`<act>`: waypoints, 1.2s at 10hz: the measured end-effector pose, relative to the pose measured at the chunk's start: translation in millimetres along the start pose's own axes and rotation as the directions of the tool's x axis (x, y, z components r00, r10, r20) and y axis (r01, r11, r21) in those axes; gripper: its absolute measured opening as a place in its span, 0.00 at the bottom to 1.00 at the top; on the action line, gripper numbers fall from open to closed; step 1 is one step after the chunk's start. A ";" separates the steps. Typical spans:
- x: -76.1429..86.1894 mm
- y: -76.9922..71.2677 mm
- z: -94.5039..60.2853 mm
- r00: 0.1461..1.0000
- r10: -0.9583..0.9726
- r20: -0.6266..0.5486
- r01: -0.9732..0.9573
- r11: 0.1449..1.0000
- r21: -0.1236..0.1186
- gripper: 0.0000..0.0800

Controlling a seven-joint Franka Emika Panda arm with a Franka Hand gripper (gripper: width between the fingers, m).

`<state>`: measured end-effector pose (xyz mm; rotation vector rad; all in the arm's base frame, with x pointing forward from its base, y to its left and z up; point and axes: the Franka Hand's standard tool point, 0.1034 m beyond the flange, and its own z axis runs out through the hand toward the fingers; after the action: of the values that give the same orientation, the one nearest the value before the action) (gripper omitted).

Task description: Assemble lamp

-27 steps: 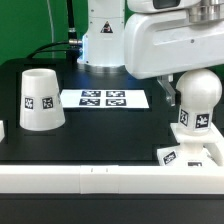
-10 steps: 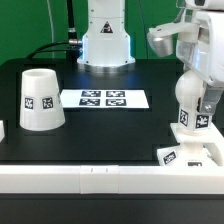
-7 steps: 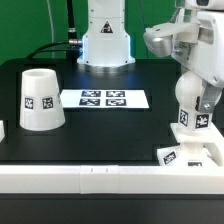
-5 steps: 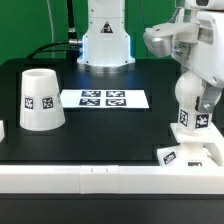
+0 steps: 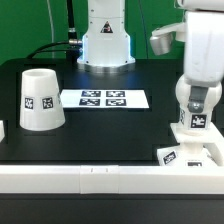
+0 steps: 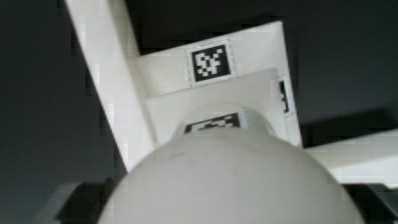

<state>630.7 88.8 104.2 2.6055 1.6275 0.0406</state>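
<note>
The bulb [image 5: 196,112] stands upright with its neck in the square base [image 5: 190,153] at the exterior view's right, because it must be fixed there before the shade [image 5: 40,99], which stands well apart at that view's left, can go over it. The gripper [image 5: 198,98] is around the bulb's round head, but I cannot tell if its fingers grip it or are loose.

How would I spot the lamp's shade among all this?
Start at the black table and find the marker board lying flat. Toward the exterior view's left stands the shade: a tall white tapered cup, rim down, with two square tags, apart from everything else.
</note>
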 end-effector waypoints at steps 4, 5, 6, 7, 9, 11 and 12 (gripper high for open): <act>-1.7 -1.1 -0.2 0.898 0.439 -0.008 -0.438 0.897 0.051 0.72; -1.4 -1.2 -0.2 0.862 0.506 -0.004 -0.505 0.861 0.050 0.72; -0.7 -1.0 -0.4 0.823 0.568 -0.002 -0.568 0.822 0.047 0.72; -1.3 -0.6 -0.3 0.783 0.622 0.001 -0.622 0.782 0.047 0.72; -1.6 -0.4 -0.4 0.706 0.708 0.006 -0.708 0.705 0.047 0.72; -1.8 -0.1 -0.6 0.617 0.787 0.012 -0.787 0.615 0.046 0.72; -2.0 0.1 -0.7 0.561 0.828 0.014 -0.827 0.560 0.045 0.72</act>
<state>629.9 87.0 104.9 3.1282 0.2224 0.0599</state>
